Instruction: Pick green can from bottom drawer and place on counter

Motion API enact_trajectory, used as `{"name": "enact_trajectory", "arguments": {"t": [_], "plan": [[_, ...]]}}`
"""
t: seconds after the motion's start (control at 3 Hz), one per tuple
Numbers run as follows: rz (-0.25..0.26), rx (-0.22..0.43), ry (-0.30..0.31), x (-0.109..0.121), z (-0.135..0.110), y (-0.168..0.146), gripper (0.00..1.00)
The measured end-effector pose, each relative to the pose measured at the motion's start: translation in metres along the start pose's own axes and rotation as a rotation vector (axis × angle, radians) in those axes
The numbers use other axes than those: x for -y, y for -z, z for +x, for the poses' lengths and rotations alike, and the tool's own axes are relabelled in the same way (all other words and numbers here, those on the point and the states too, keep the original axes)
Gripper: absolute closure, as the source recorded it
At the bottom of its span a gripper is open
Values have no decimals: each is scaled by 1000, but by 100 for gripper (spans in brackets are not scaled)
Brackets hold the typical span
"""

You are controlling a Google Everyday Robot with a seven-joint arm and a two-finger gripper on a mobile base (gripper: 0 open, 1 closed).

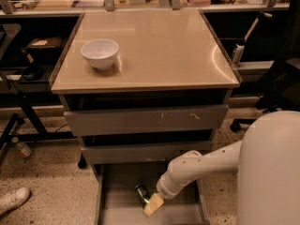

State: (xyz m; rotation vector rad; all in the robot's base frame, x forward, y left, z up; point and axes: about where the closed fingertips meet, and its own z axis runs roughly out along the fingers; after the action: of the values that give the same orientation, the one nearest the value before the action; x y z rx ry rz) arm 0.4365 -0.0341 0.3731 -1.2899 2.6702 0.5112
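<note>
The green can (141,193) lies tilted in the bottom drawer (123,207), which is pulled out at the foot of the grey cabinet. My gripper (153,203) reaches down into that drawer on a white arm coming from the right; its tan tip sits right beside the can, touching or nearly touching its right side. The beige counter (159,50) tops the cabinet above.
A white bowl (100,53) stands on the counter's left part. Two upper drawers (145,120) stick out slightly. A black office chair (276,78) is at the right, a cluttered bench runs behind, and a shoe (11,199) shows at lower left.
</note>
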Motion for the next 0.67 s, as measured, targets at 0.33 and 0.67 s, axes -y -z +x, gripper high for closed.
{"name": "enact_trajectory", "arguments": {"t": [0.33, 0.67], "plan": [[1, 1, 1, 0, 0, 0, 0], [-44, 24, -7, 2, 2, -25, 0]]}}
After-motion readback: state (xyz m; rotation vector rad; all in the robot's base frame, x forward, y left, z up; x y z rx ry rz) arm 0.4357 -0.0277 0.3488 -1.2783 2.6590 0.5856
